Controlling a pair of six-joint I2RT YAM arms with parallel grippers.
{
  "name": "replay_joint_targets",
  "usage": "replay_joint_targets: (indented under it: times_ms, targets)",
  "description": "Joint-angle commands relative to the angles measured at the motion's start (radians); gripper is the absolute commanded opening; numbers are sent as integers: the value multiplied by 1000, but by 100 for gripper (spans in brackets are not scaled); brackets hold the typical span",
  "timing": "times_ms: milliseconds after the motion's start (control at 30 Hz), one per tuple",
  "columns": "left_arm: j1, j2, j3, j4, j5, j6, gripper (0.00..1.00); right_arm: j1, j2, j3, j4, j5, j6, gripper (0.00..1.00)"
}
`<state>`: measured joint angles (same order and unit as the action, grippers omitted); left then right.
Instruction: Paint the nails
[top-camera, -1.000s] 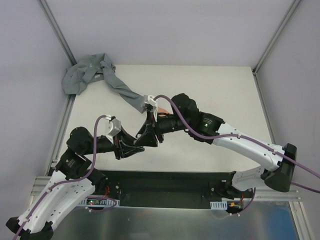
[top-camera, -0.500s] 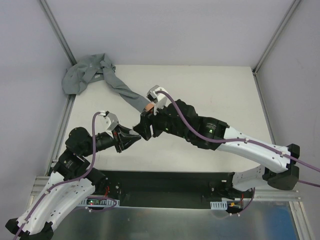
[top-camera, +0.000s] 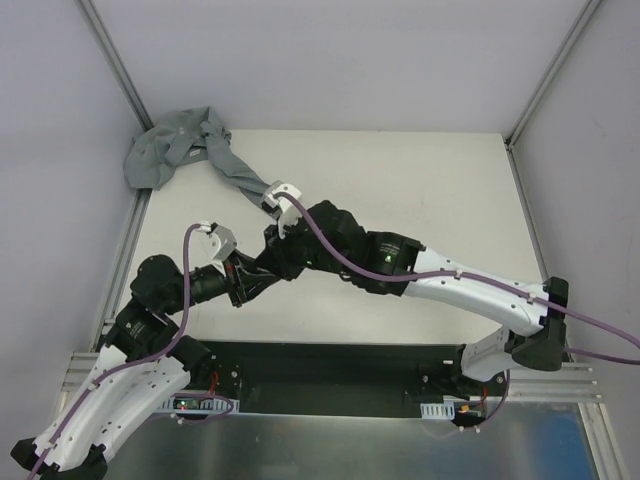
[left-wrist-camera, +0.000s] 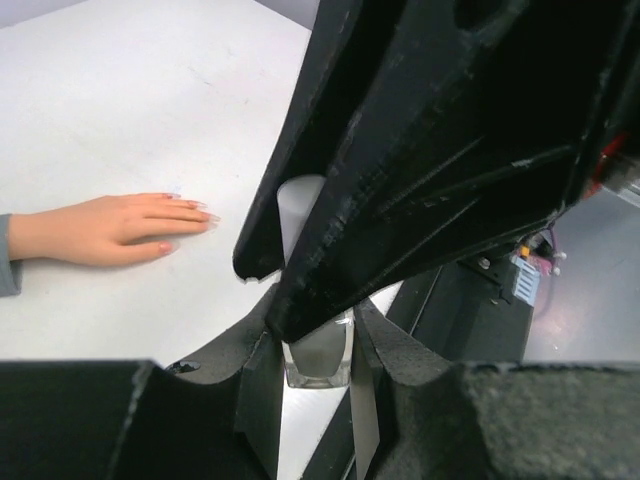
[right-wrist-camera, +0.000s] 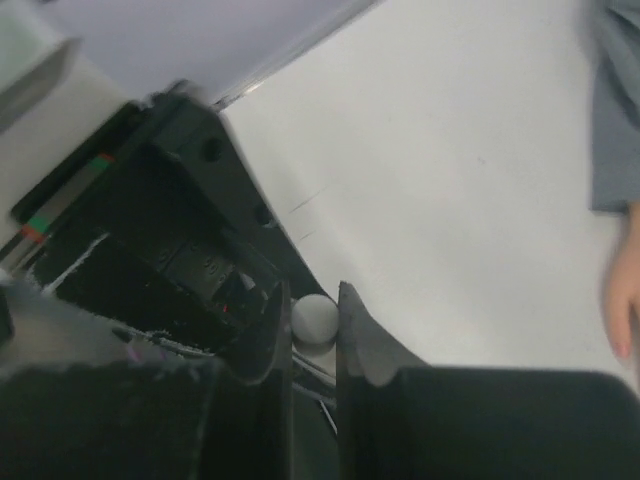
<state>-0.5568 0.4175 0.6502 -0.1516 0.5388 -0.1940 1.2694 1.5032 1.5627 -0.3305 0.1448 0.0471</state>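
Grey walls (top-camera: 330, 60) close in a white counter (top-camera: 430, 190), where a grey sleeve (top-camera: 235, 175) trails from the far left corner toward the middle. From the sleeve's end a peach mannequin hand (left-wrist-camera: 105, 228) lies flat on the counter, palm down. Its nails (left-wrist-camera: 195, 205) are at the fingertips that point toward the two arms, a little way from them and touched by nothing. The left end effector (left-wrist-camera: 318, 345) is clamped on a small clear bottle (left-wrist-camera: 318, 362), gripping its glass base from both sides. The right end effector (right-wrist-camera: 313, 305) reaches in over it, with its fingers closed tight on the bottle's white cap (right-wrist-camera: 315, 317). In the overhead view the right wrist covers the mannequin hand.
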Motion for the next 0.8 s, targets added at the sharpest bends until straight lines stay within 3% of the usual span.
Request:
replay_joint_targets:
  times_ms: [0,67,100,300,400,433,500,533,600,700,767]
  targets:
    - [-6,10,57,105,328,-38,0,-108,-101,-116,178,-816,-210,0]
    - [-6,44,57,190,595,-117,0,-182,-103,-159,202,-1032,-155,0]
    - [-6,47,52,225,622,-143,0,-191,-107,-158,188,-1057,-151,0]
    - [-6,-6,22,207,425,-97,0,-234,-167,-237,266,-1004,-86,0]
    - [-6,0,20,185,337,-78,0,-234,-181,-239,268,-894,-52,0]
    - [-6,1,22,175,311,-68,0,-232,-187,-239,265,-848,-9,11]
    - [-6,1,25,132,256,-33,0,-226,-201,-231,225,-664,28,21]
    - [-6,1,31,117,187,-22,0,-216,-205,-231,213,-604,51,37]
    - [-5,-2,37,77,112,8,0,-193,-225,-213,145,-405,56,54]
    - [-6,-11,37,46,0,30,0,-144,-225,-158,44,-176,86,70]
    - [-6,-25,31,46,-43,31,0,-127,-215,-130,7,-76,128,72]
